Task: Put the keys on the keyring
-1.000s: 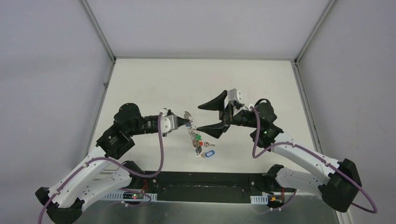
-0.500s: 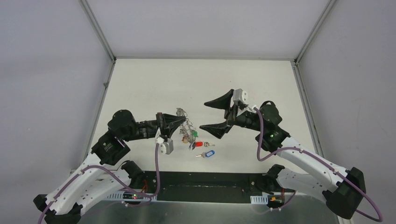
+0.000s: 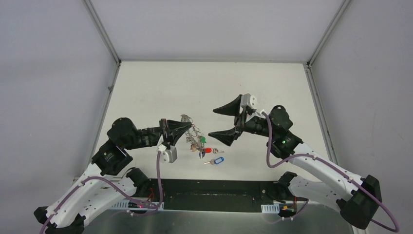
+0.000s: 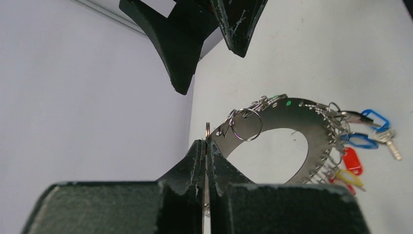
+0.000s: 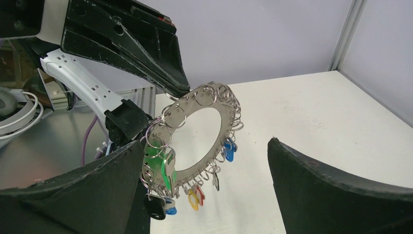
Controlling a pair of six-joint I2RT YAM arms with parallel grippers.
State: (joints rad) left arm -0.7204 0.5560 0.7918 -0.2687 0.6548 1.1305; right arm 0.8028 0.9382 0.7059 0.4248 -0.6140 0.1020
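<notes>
Clamping tight: left jaws are pinched fully together on the rim of the keyring (image 4: 297, 117), at the edge where the small wire loops sit. Can't tell whether they bite the plate itself or one of the loops.

The ring is held off the tabletop (image 3: 146, 83), on edge and tilted, with its hole facing the right arm. Tagged keys dangle from its lower rim; green, yellow, blue and black tags show from the right wrist.

Right jaws are spread wide with nothing in them. They hover just beside the ring, opposite the left arm, not touching it.

Further out, two keys look to lie loose on the tabletop. The red-tagged key (image 3: 208, 150) sits just below the hanging bunch. The blue-tagged key (image 3: 217, 160) is beside it, nearer the arm bases. From above I can't rule out the red tag touching the dangling ones.

My read: ring is presented, neither loose key picked up, so the step in hand is fetching the first key.

Next move calls for the right jaws to drop to the tabletop, narrow, and pinch one key by its tag with the loop end left exposed. Then line it up with a free spot on the rim. Blue looks easier, since it's clear of the bunch.

Risk: flat key, flat surface, broad fingertips, so it may skid.
</notes>
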